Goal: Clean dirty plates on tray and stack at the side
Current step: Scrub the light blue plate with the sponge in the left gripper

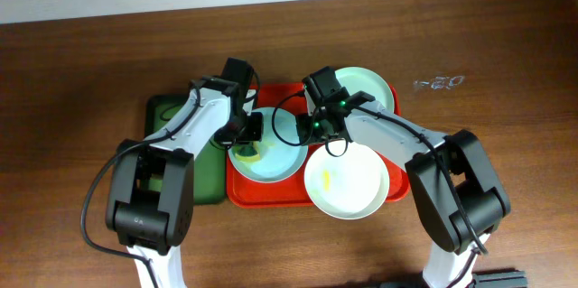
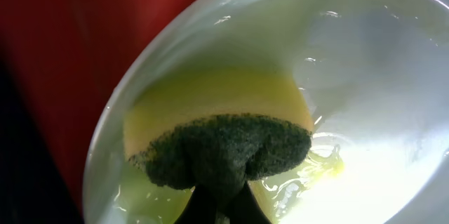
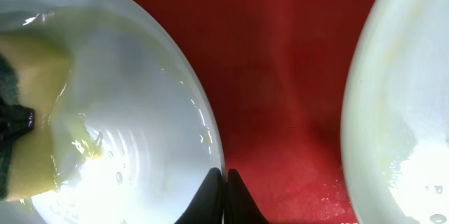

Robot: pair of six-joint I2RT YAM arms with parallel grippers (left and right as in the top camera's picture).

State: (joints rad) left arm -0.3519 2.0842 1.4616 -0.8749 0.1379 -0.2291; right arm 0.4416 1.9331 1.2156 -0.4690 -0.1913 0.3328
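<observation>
Tray [image 1: 271, 199], long axis parallel to the far edge of the table [image 1: 506, 53]. At its left edge, left gripper [image 2: 223, 204] clamps sponge [image 2: 217, 122] on plate [image 2: 379, 76]; right gripper [image 3: 224, 189] pinches the plate's rim.

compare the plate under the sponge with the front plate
The sponge plate holds a sponge gripped by the left tool; the front plate is bare but for a yellow smear. The sponge plate lies inside the tray; the front plate overhangs its rim. Both round, pale.
</observation>
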